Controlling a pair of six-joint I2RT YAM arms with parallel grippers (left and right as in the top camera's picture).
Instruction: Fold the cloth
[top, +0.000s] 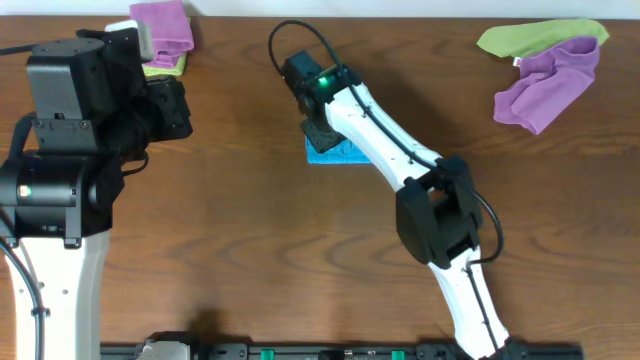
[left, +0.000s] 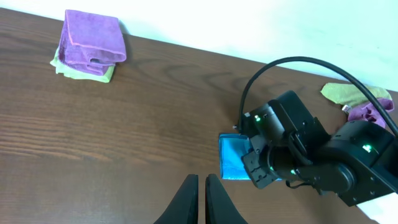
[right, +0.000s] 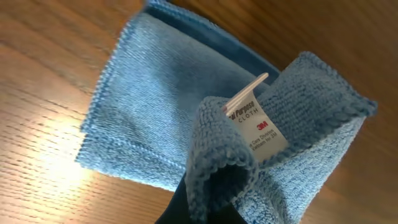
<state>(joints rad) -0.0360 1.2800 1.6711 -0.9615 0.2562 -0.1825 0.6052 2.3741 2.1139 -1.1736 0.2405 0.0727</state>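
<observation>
Cloth: the blue cloth (top: 340, 154) lies on the table (top: 250, 250), near the middle and a bit to the far side. Most of it is a small flat pad.
Tag: a white tag (right: 258, 121) sticks up from the one corner that is lifted off the pad. It has small print on it.
Right gripper: the right gripper (top: 322, 130) is right on top of the cloth and hides a lot of it from above.
Right jaws: they are closed, and they pinch the lifted corner. From the right wrist, that corner curls up and over into a loop just by the dark fingers (right: 180, 208). The rest of the cloth lies flat on the wood beyond them.
Left gripper: the left gripper (left: 201, 193) is over bare wood, on the left and well apart from the cloth.
Left jaws: they are pressed together with nothing between them. The cloth lies beyond them and to their right.
Left stack: a folded purple cloth on a lime one (top: 163, 22) sits at the far left edge.
Right pile: a lime cloth and a purple cloth (top: 550, 85) lie loose and rumpled at the far right.
</observation>
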